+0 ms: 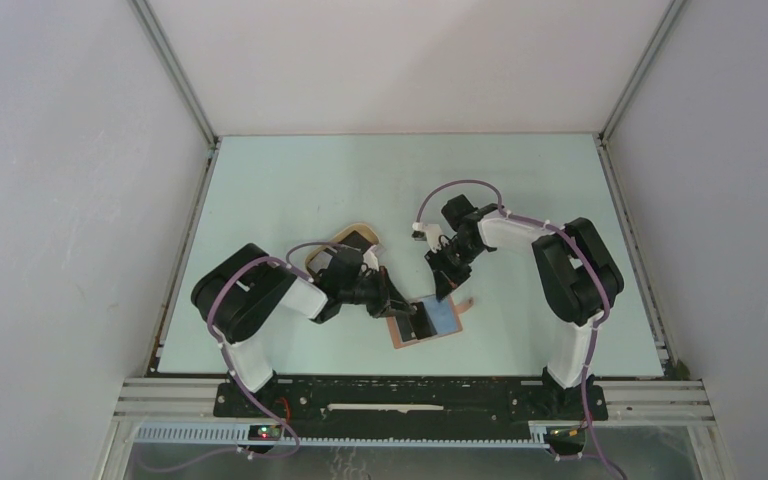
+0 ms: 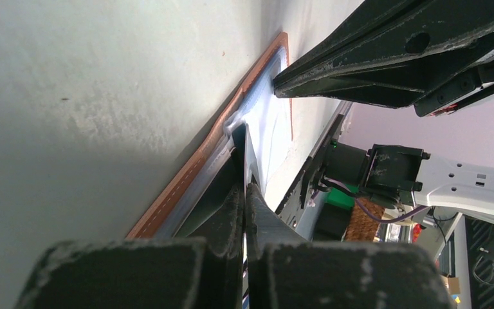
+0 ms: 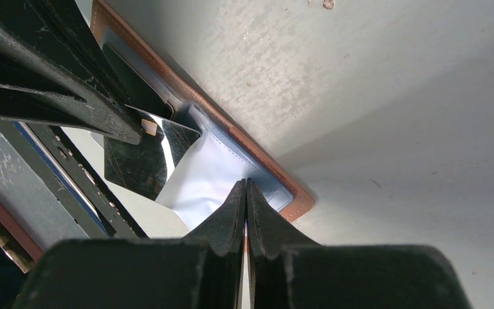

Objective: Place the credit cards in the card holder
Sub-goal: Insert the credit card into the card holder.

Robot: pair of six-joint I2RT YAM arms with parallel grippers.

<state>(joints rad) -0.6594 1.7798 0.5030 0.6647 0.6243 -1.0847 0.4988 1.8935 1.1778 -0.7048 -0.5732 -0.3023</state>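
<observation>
On the table (image 1: 290,180), seen from overhead, you have the tan oval tray (image 1: 352,229) at about 10 o'clock from the card holder. It is partly hidden under your left arm, and a second card (image 1: 358,243), dark, lies in it.

Your left gripper (image 2: 243,187) reaches in low from the holder's 9 o'clock side. Its fingers are pinched together on a glossy black credit card (image 3: 145,158). From the right wrist camera you can see the card's free end lying over the pale blue lining, at the mouth of a pocket. You cannot tell whether any of it is inside the pocket.

The card holder (image 1: 445,320) lies open and flat near the front edge of the table, at roughly 6 o'clock from the table's middle. Its blue lining faces up and the reddish-brown leather rim shows around it.

Your right gripper (image 3: 245,187) comes down on the holder from its 12 o'clock side. The fingers are pressed together on a flap of the blue lining just inside the brown rim. The lining rises to the fingertips like a small tent beside the black card.

The two grippers are close together over the holder but are not touching.
</observation>
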